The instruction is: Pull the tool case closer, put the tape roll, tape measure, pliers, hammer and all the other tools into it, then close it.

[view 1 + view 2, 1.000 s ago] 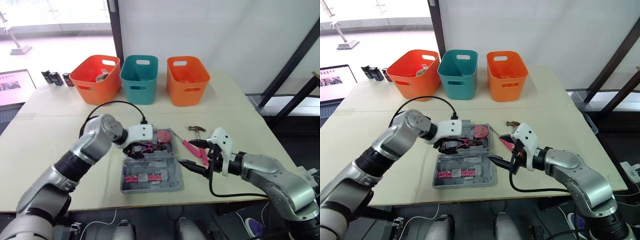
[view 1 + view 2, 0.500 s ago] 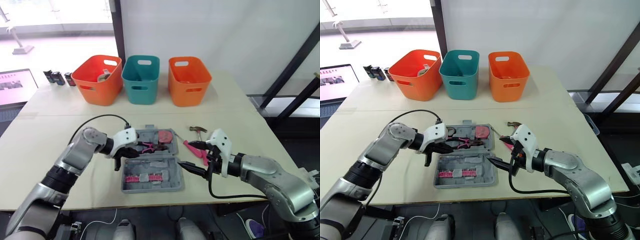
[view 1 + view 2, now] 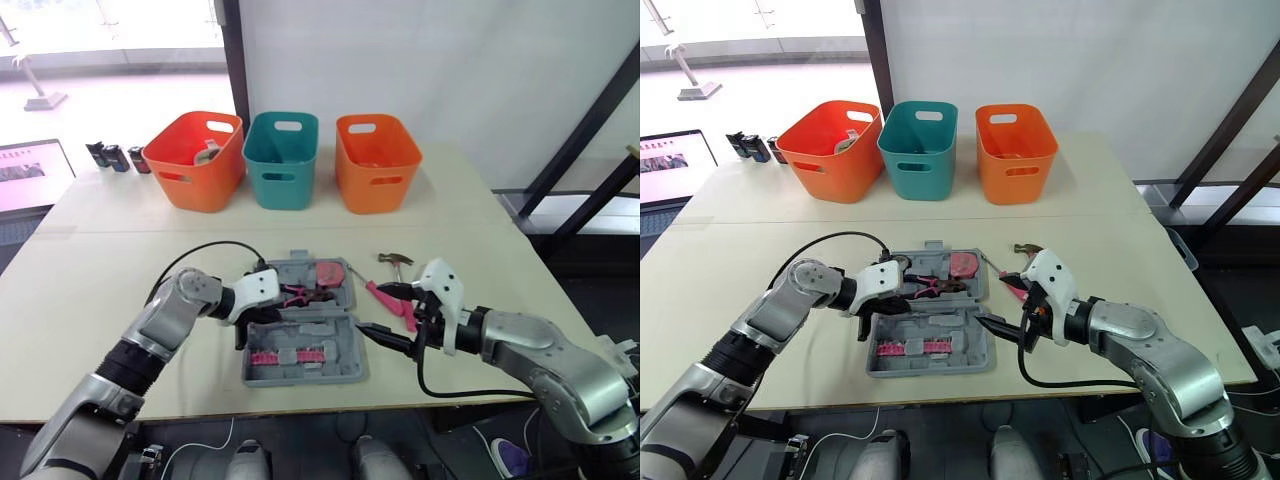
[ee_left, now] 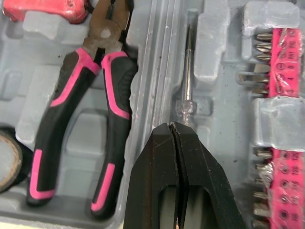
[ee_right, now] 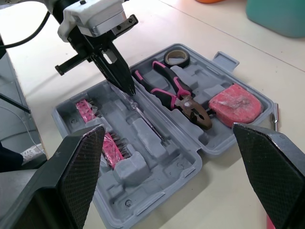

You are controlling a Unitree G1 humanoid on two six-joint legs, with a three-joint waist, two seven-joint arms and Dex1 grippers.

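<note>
Left wrist view: the left gripper (image 4: 174, 125), black fingers together, rests its tip on the clear-handled steel screwdriver (image 4: 188, 71) lying in the open grey plastic tool case (image 3: 340, 366). Seating it seems the step in hand; next, the spread-fingered right gripper (image 3: 372, 307) should fetch the small steel-headed hammer (image 3: 395, 260) beside the case.

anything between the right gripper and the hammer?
Nothing tall. The right gripper hovers open beside the tool case; the hammer lies on the table just beyond it. A pink-handled tool lies flat next to the gripper, close to the approach line.
</note>
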